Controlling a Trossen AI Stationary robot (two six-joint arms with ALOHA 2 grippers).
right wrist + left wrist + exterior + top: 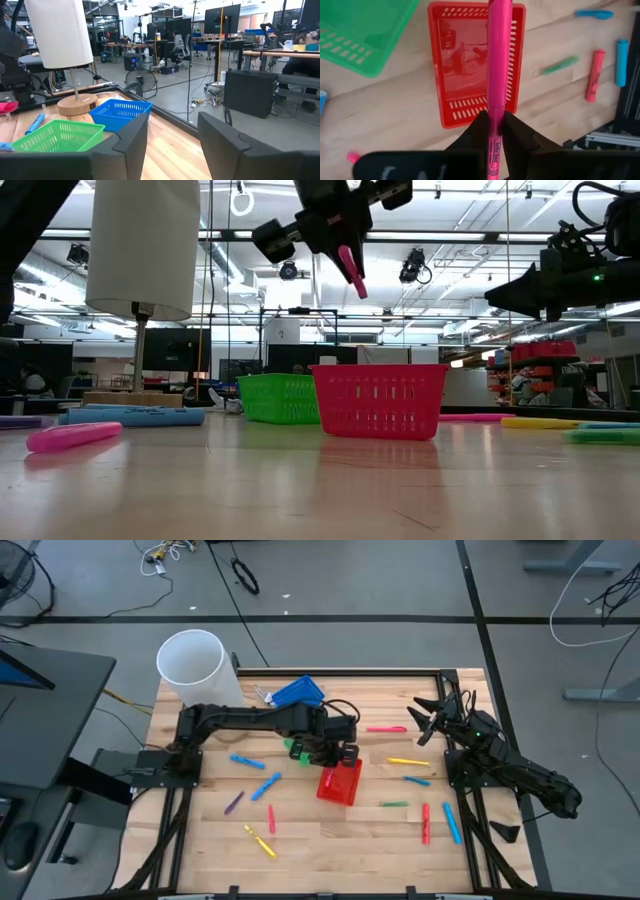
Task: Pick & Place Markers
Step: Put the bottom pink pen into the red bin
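Pale wood-plank table (330, 840) strewn with markers, left gripper (492, 131) pinching pink marker (498, 60), right gripper (172, 131) spread, open workshop behind

1. A wooden tabletop (320, 840) is seen from above, framed by dark rails.
2. A red mesh basket (340, 782) is set near the tabletop's centre; it is also shown from directly above in the left wrist view (470, 60) and upright in the low view (380, 400).
3. A green basket (278, 398) is placed just beside the red one, toward 10 o'clock.
4. A blue basket (298, 692) is found further toward 11 o'clock, tilted.
5. A white cylindrical lamp shade (198, 665) on a round wooden base (76, 105) is located at the tabletop's 10 o'clock corner.
6. Cables (245, 578) are strewn on the grey floor at 12 o'clock.
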